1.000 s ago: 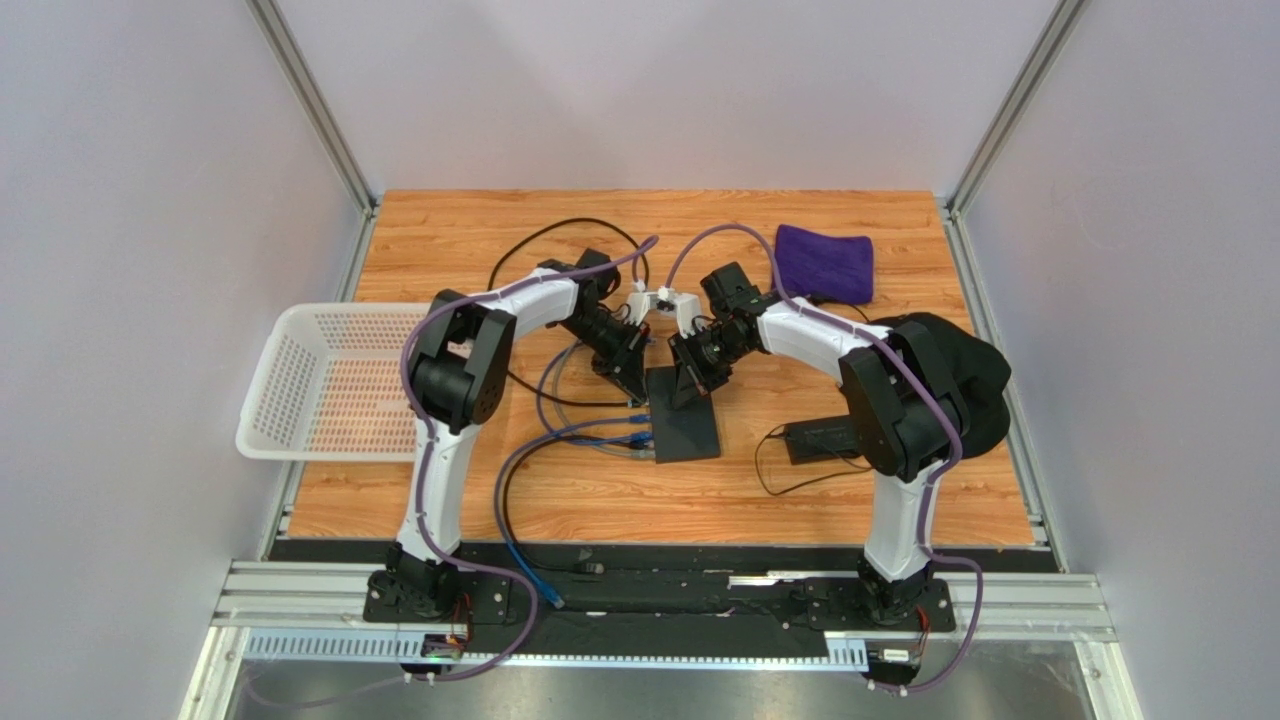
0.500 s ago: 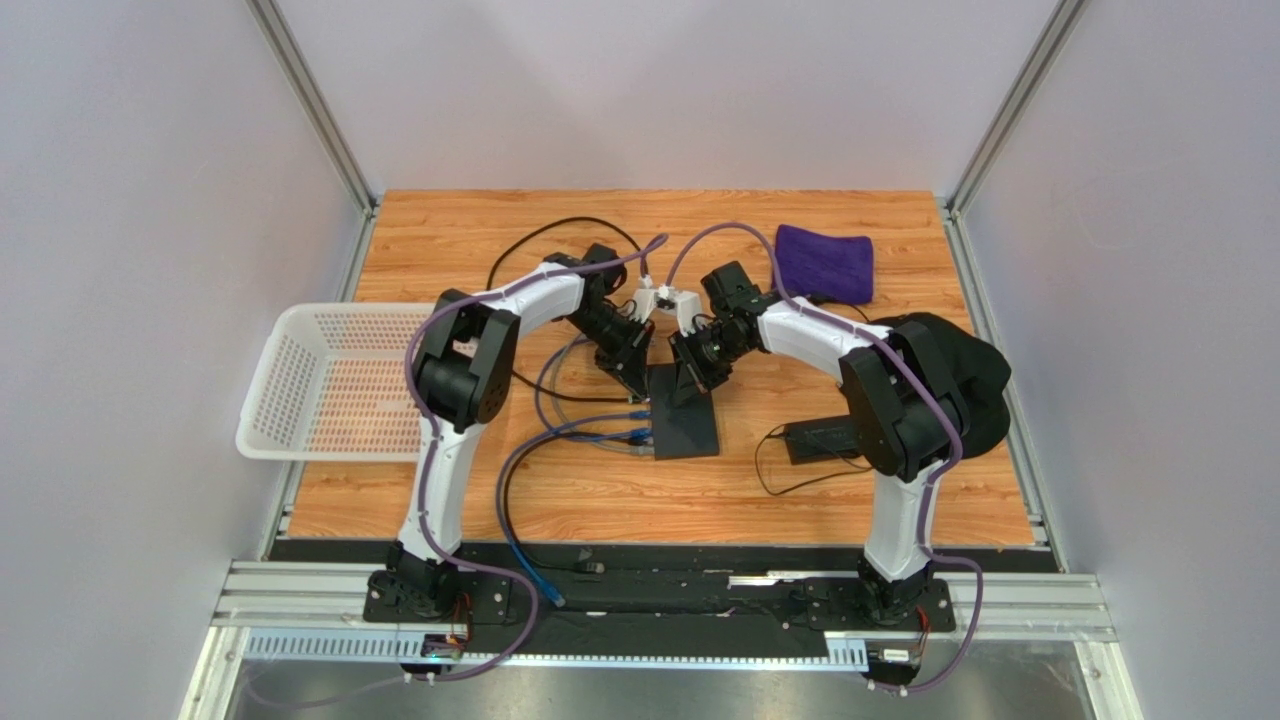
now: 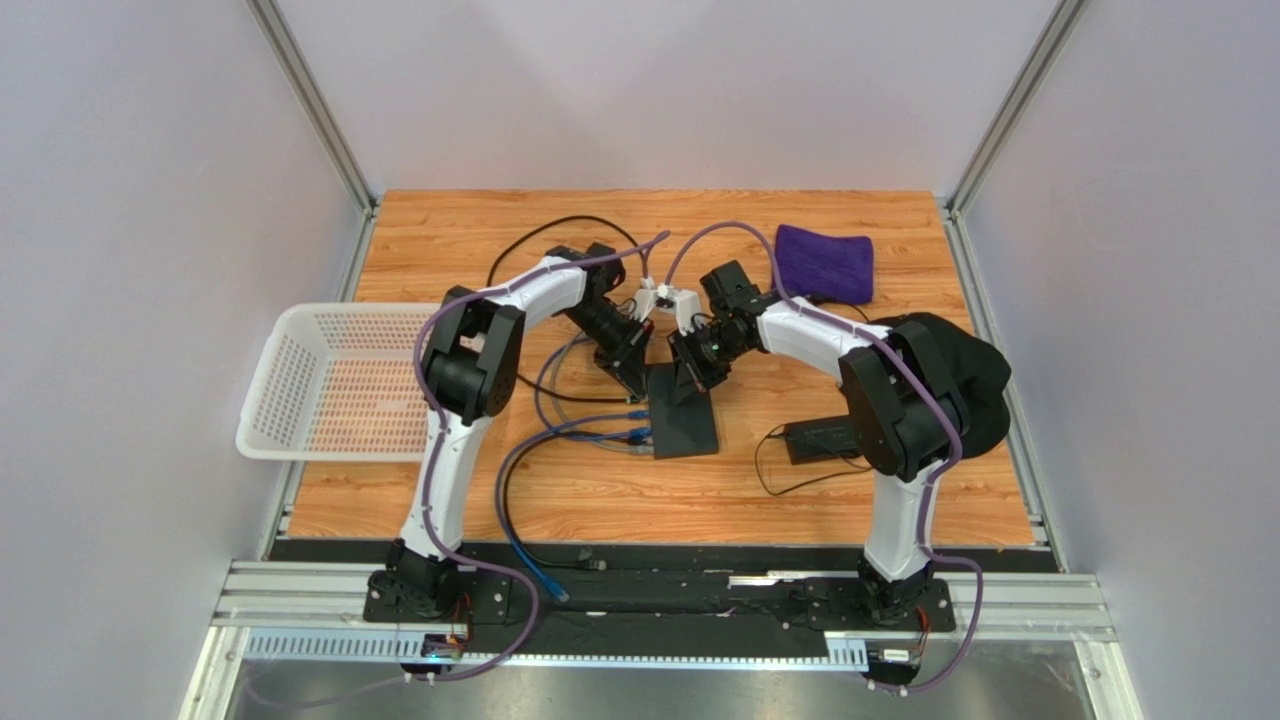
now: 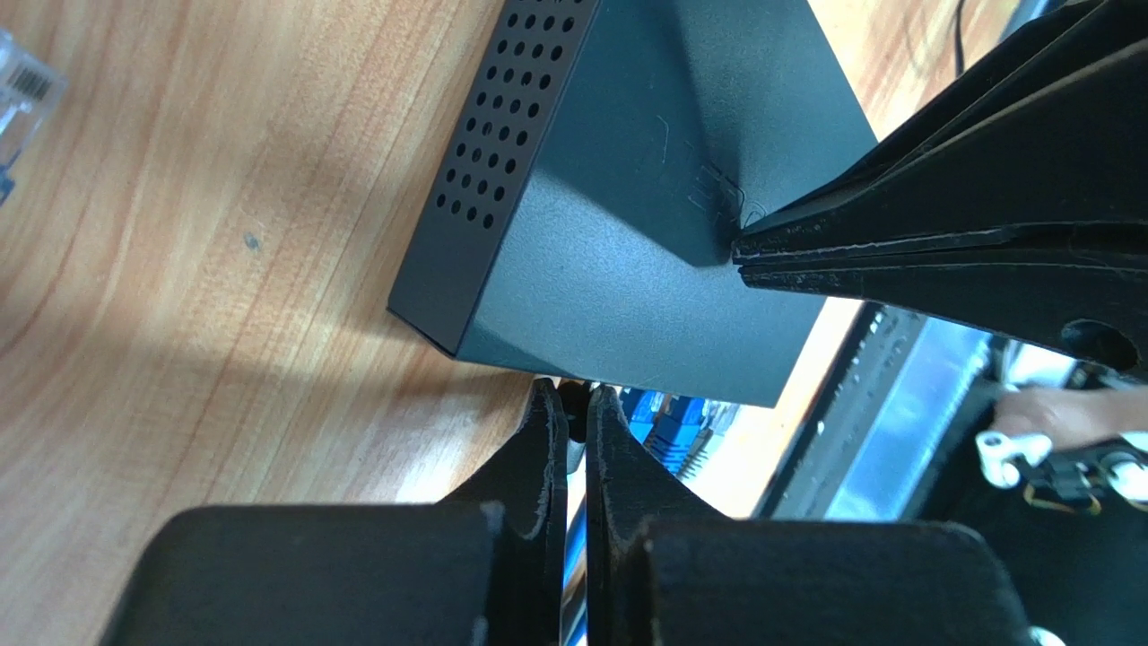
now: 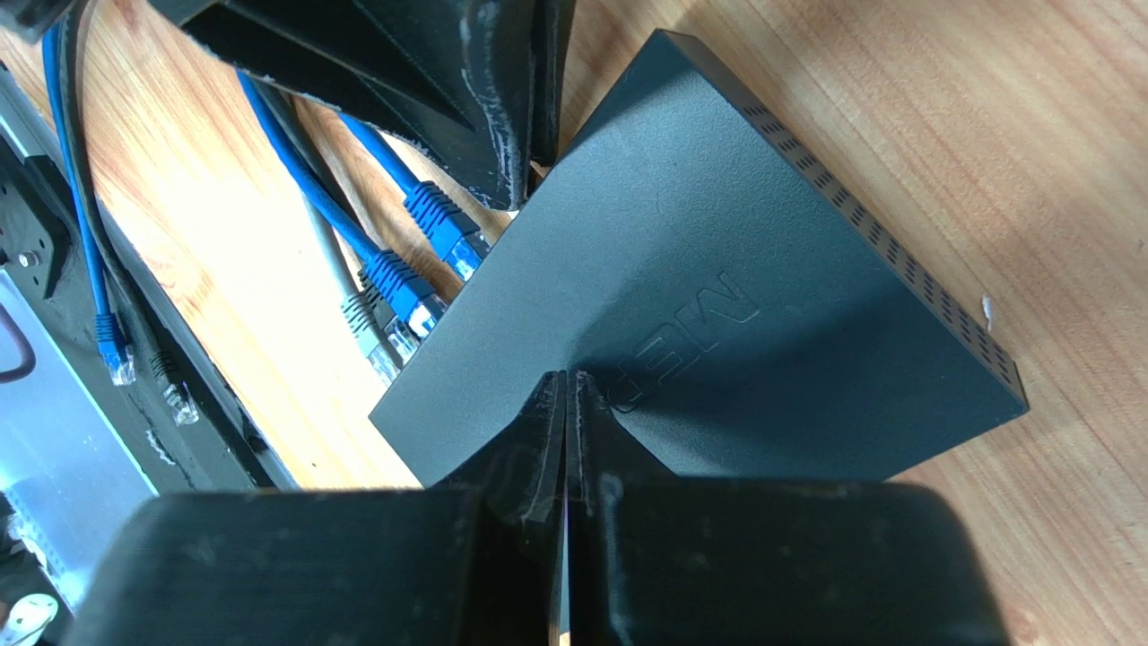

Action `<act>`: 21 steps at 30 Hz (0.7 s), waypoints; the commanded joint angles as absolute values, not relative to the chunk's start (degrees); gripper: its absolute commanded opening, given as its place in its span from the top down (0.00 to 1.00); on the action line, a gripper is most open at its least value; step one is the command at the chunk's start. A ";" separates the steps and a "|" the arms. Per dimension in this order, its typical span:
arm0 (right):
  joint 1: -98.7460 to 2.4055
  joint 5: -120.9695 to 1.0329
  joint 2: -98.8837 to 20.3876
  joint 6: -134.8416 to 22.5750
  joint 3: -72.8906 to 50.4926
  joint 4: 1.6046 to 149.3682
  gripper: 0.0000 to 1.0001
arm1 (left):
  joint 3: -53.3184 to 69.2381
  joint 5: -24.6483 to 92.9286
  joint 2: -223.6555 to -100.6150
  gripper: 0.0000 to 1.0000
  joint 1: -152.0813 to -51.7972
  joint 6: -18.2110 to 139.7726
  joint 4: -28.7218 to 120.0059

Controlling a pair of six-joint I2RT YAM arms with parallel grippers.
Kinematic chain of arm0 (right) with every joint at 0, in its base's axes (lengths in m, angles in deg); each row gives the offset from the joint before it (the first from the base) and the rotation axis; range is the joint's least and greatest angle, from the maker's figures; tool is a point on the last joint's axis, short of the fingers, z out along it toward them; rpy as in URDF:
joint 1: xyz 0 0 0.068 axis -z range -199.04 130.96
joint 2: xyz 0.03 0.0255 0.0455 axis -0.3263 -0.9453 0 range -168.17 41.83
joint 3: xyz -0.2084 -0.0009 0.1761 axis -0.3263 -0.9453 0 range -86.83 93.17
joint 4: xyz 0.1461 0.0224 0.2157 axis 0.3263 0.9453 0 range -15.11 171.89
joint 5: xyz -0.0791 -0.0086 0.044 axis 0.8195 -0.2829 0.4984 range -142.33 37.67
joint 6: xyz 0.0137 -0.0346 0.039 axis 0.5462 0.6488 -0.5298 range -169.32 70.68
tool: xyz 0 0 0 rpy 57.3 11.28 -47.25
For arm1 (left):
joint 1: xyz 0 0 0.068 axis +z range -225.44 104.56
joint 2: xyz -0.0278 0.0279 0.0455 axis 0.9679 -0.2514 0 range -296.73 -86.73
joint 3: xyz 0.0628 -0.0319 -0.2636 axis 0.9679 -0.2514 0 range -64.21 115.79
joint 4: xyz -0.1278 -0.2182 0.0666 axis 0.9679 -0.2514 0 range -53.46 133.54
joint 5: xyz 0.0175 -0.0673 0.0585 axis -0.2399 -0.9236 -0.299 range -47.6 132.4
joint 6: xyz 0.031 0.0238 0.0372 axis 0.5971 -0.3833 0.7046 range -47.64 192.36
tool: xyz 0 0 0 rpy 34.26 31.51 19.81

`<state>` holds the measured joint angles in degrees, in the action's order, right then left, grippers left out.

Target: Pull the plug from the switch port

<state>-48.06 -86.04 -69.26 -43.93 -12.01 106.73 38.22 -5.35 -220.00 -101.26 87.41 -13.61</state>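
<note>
The switch [image 3: 688, 428] is a flat matte-black box lying mid-table, with blue cables [image 3: 594, 438] plugged into its left edge. My right gripper [image 3: 691, 381] is shut, and its tips [image 5: 567, 380] press down on the switch's top face [image 5: 714, 269]. My left gripper [image 3: 642, 390] sits at the far corner of the socket edge. It is shut, pinching a small black plug [image 4: 577, 401] at its tips [image 4: 567, 395], right against the switch [image 4: 633, 202]. Beside it in the right wrist view, two blue plugs [image 5: 448, 232] and a grey one [image 5: 372, 334] sit in the ports.
A white mesh basket [image 3: 265, 402] hangs off the left table edge. A purple cloth [image 3: 824, 263] lies at the back right. A black power brick [image 3: 824, 440] with a thin cord sits by the right arm. A loose clear connector [image 4: 19, 89] lies on the wood. Cables trail toward the front rail.
The left arm's elbow has swung slightly to the right and its gripper has edged along the switch's edge. The right gripper and the switch have stayed put.
</note>
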 commanded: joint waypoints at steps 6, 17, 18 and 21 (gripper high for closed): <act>-48.49 -81.33 -70.14 -42.29 -13.71 104.86 1.00 | 35.20 -5.32 -217.52 1.00 -101.37 91.96 -16.58; -48.49 -81.24 -69.88 -41.94 -14.24 104.86 1.00 | 42.63 1.44 -219.26 1.00 -101.28 98.90 -22.81; -48.49 -81.24 -69.88 -41.94 -14.24 104.86 1.00 | 44.32 1.71 -220.49 1.00 -101.28 99.16 -24.47; -48.49 -80.89 -69.26 -41.67 -14.59 104.77 1.00 | 48.03 2.41 -221.38 1.00 -101.28 99.96 -26.59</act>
